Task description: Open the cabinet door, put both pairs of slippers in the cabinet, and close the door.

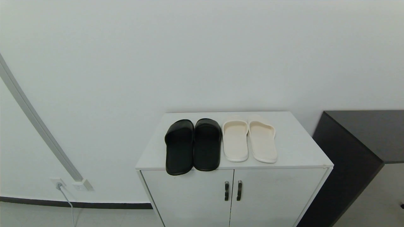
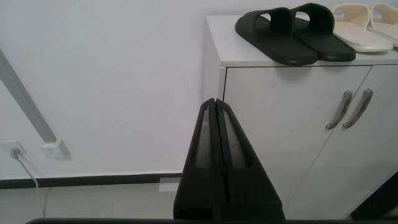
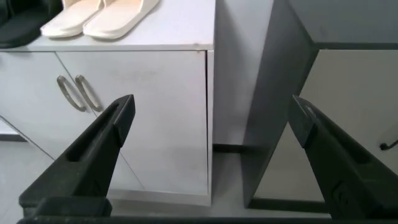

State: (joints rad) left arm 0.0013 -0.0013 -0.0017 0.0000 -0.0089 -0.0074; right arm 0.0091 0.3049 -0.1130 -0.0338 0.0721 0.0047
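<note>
**Open a door by its handle first**

The cabinet (image 1: 277, 192) is closed: both doors are flush, and the two handles, left (image 1: 226, 190) and right (image 1: 239, 190), stand upright just beside each other at the middle seam. Both pairs lie on the cabinet top, toes toward the wall. The black slippers (image 1: 192, 145) are on the left and the cream slippers (image 1: 249, 141) on the right, the two pairs almost touching. The black heels stick out a little over the near edge, above the left door.

Your right gripper (image 3: 212, 106) is low in front of the right door, its fingers (image 3: 99, 143) spread wide and grasping nothing, so it looks like the one to use. Bring it level with the right handle and take only that bar between the fingers (the neighbouring handle is very close, so go in square). Then pull along the door's arc, not straight back.

Your left gripper (image 2: 216, 106) is in front of the cabinet's left side, fingers (image 2: 205, 143) clenched together and empty. Release them before it goes for any slipper.

The dark unit (image 1: 353, 148) stands close to the cabinet's right side, so the right door may have little room to swing wide. Open it gently.
</note>
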